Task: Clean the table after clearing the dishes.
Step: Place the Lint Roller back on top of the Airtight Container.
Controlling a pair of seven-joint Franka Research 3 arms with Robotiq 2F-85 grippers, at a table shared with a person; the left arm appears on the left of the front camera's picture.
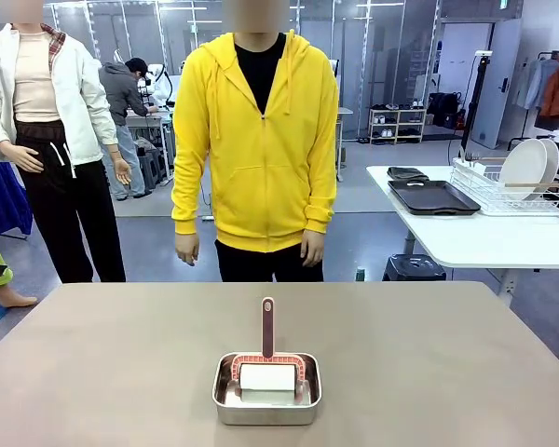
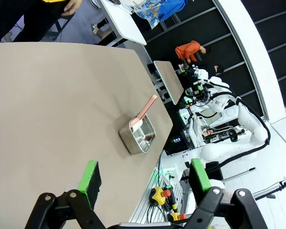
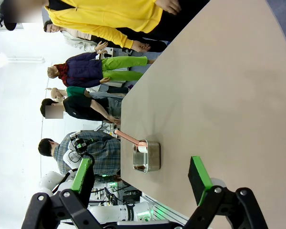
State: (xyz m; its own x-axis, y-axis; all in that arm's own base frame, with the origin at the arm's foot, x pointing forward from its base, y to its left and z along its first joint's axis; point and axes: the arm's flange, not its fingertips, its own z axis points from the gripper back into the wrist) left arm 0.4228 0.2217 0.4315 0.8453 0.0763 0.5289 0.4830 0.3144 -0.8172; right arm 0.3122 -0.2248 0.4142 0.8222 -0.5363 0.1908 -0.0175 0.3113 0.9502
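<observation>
A broad taupe-brown surface (image 1: 429,363) stretches across the front view, bare except for a small steel pan (image 1: 266,389) sitting near its close edge, at about the middle. A white-headed roller (image 1: 267,375) rests inside the pan, its pink handle (image 1: 267,327) pointing toward the far side. The white plates (image 1: 526,168) stand upright in a wire rack (image 1: 512,191) on a separate white-topped table (image 1: 475,237) at the back right, beside two dark trays (image 1: 433,197). A person in a yellow hoodie (image 1: 257,140) stands at the far edge, arms down at the sides.

In the left wrist view, the left gripper (image 2: 145,179) hangs above the surface's edge, its green-padded fingers (image 2: 90,176) spread wide with nothing between them; the pan (image 2: 137,135) lies well apart beyond it. In the right wrist view, the right gripper (image 3: 143,179) is likewise spread wide and empty, with the pan (image 3: 147,156) farther off, near the surface's edge.
</observation>
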